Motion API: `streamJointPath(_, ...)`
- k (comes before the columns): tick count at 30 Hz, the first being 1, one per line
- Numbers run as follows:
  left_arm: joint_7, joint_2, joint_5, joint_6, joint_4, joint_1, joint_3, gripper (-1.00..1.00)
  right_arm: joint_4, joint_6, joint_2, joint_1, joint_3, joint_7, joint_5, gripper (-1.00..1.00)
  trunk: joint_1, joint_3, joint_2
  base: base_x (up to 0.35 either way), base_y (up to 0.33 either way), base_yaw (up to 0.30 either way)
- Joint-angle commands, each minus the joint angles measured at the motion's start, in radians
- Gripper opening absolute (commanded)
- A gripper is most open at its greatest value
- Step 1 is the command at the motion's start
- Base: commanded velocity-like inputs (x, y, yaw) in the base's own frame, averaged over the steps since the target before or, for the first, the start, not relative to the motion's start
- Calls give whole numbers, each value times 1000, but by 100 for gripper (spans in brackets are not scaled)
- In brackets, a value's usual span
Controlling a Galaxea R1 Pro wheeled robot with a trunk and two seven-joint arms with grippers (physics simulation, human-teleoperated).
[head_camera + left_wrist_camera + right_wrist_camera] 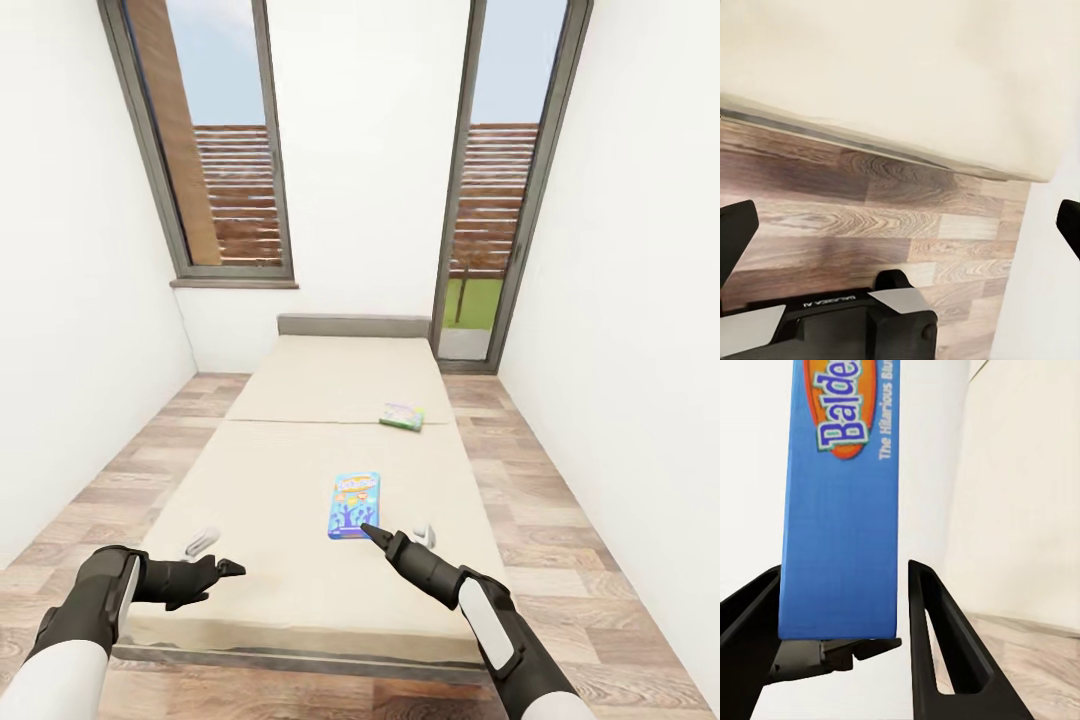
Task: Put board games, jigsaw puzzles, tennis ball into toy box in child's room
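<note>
One board game lies on the beige bed (pixel 290 470). The blue board game (pixel 354 505) is held above the foot end, and a green one (pixel 402 416) lies further up on the right. My right gripper (pixel 368 530) holds the blue box's near end. In the right wrist view that blue box (pixel 844 495) lies between the two black fingers (pixel 937 637), and the right gripper (pixel 844 574) holds it. My left gripper (pixel 228 568) hovers open over the bed's foot at the left, holding nothing.
The bed fills the narrow room between white walls, with strips of wood floor (pixel 560 520) on both sides. Tall windows (pixel 225 140) stand behind the grey headboard (pixel 352 325). Two small white pieces (pixel 202 541) near the foot are parts of my own grippers. The left wrist view shows the mattress edge (pixel 907 150) above the floor.
</note>
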Motion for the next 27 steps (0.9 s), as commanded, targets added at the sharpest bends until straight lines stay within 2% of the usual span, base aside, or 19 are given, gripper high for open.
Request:
streamJointPath(1,-10,0,-11,5,-1,-1,4,100,0,7,0,-1,0,-2,-7,-100,-4,2,6,0,0,120)
streamJointPath(6,-4,0,-18,-3,-1,-1,3,100,0,7,1,-1,1,-3,-4,-100,-23,18,41,0,0,221)
streamJointPath(12,72,-2,-29,-12,-1,-1,4,100,0,7,2,-1,3,-3,2,-100,-46,36,83,-61,0,276)
streamJointPath(19,103,-3,-31,-22,-1,-1,3,100,0,7,3,0,5,-3,3,-100,-73,58,132,-129,0,285)
streamJointPath(24,222,-7,-28,-54,-1,-1,4,100,0,7,3,0,6,-3,3,-100,-92,74,167,-10,0,288)
streamJointPath(27,262,-8,-28,-72,-1,-1,4,100,0,7,3,0,6,-3,3,-100,-104,83,188,-2,0,288)
